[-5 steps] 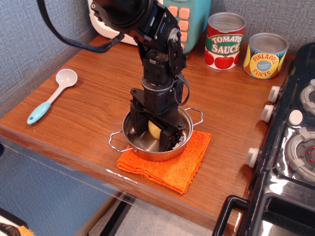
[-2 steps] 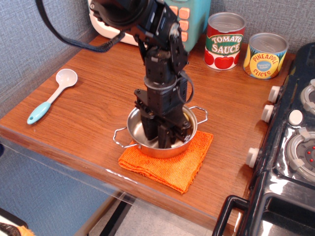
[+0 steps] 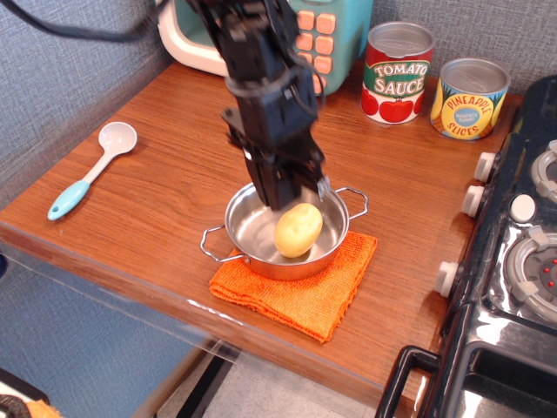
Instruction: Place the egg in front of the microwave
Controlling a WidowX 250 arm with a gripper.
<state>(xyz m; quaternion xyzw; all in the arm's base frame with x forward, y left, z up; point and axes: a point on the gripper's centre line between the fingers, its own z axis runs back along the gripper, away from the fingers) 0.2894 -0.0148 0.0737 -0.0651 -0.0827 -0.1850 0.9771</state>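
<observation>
The pale yellow egg (image 3: 298, 231) lies below the fingertips of my gripper (image 3: 294, 205), which is shut. The egg sits inside the steel pot (image 3: 241, 228). The pot rests on an orange cloth (image 3: 300, 294) near the front of the wooden counter. At the back of the counter stands the microwave (image 3: 338, 26), with a teal body, pink buttons and a cream door frame. My arm hides much of its front.
A white-bowled spoon with a teal handle (image 3: 91, 168) lies at the left. A tomato sauce can (image 3: 397, 73) and a pineapple can (image 3: 469, 98) stand at the back right. A black stove (image 3: 513, 261) borders the counter on the right.
My gripper closed and has risen. The pot shifted slightly to the right on the cloth.
</observation>
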